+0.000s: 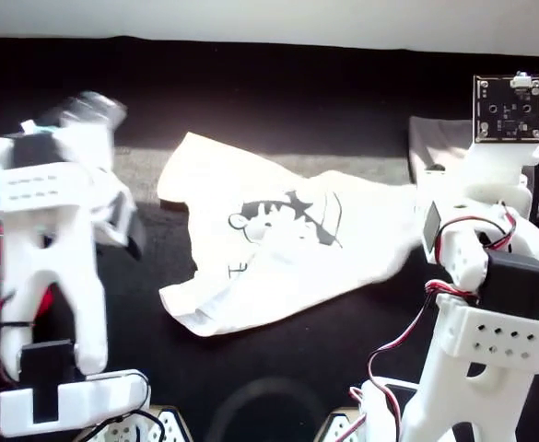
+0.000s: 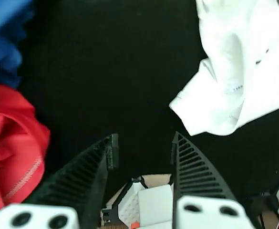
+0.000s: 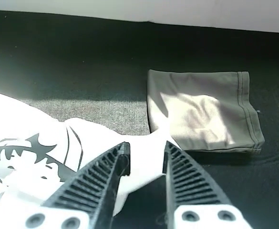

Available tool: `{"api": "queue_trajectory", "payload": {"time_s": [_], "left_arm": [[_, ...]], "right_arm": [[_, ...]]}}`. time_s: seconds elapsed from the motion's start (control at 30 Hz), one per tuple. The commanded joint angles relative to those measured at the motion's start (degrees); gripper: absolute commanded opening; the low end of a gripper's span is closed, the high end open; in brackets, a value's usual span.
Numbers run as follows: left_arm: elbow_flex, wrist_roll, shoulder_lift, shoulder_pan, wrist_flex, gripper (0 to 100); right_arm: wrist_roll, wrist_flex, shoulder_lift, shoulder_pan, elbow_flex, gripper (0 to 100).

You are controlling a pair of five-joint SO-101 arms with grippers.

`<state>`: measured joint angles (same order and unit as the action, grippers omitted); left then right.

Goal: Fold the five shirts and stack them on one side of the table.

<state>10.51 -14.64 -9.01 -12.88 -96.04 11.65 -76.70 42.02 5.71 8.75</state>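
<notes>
High view: the white shirt (image 1: 269, 249) lies rumpled in the middle of the bench (image 1: 278, 101), awaiting folding. A folded grey shirt (image 3: 201, 112) sits near the right edge, likely starting the stack. Left gripper (image 2: 143, 145) and right gripper (image 3: 146, 157) hang spread and empty, flanking the white shirt.

Table (image 1: 278, 83): covered in black cloth, partly in sunlight.

White shirt (image 1: 278, 249): printed figure facing up, spread out and rumpled, unfolded. It lies between the two arms. One edge lies below the right gripper (image 3: 146, 145), and a corner lies just ahead of the left gripper (image 2: 144, 138).

Grey shirt (image 3: 201, 109): folded square, flat, just beyond the right gripper, close to the white shirt's edge.

Red shirt (image 2: 10, 143) and blue shirt (image 2: 5, 33): bunched on the left gripper's outer side, touching each other.
</notes>
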Motion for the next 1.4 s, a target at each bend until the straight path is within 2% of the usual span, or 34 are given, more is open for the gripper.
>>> {"api": "queue_trajectory", "payload": {"time_s": [0.0, 0.13, 0.2, 0.4, 0.47, 0.57, 0.7, 0.9, 1.0, 1.13, 1.23, 1.37], "left_arm": [[9.7, -0.3, -0.9, 7.7, 5.9, 19], [14.8, -0.4, 2.1, 13.1, 7.7, 19], [16.6, -0.4, 4.2, 14.5, 7.9, 19], [16.5, -0.4, 11.7, 11.8, 10.5, 19], [15.6, -0.4, 13.4, 9.5, 10.6, 14], [13.3, -0.4, 14.6, 6.3, 10.3, 1], [10.2, -0.4, 14.6, 3.3, 9.6, 1], [0.0, -0.4, 15.3, -1.9, 3.0, 1], [-1.3, -0.4, 15.3, 0.5, 1.9, 1], [0.2, -0.4, 15.3, 6.9, 1.8, 3], [2.2, -0.4, 15.4, 9.3, 5.4, 11], [5.0, -0.4, 16.5, 8.6, 10.3, 20]], "right_arm": [[0.4, -0.3, 1.5, -0.3, -2.7, 16.7], [0.2, -2.3, 1.2, -1.1, -2.5, 16.7], [0.2, -4.3, 0.9, -4.6, -2.2, 16.7], [0.4, -4.6, 1.5, -10.3, 4.4, 16.7], [0.4, -4.4, 1.5, -11.6, 6.6, 16.7], [0.4, -1.0, 1.4, -13.5, 10.8, 16.7], [0.2, 8.0, 0.7, -13.7, 17.5, 16.7], [0.1, 17.5, 0.7, -17.0, 24.2, 16.7], [0.1, 17.7, 0.7, -20.2, 24.7, 16.9], [0.1, 17.6, 0.7, -20.4, 24.7, 16.9], [0.1, 15.3, 0.8, -20.4, 24.7, 16.9], [0.1, 11.7, 0.9, -20.3, 24.7, 16.9]]}}
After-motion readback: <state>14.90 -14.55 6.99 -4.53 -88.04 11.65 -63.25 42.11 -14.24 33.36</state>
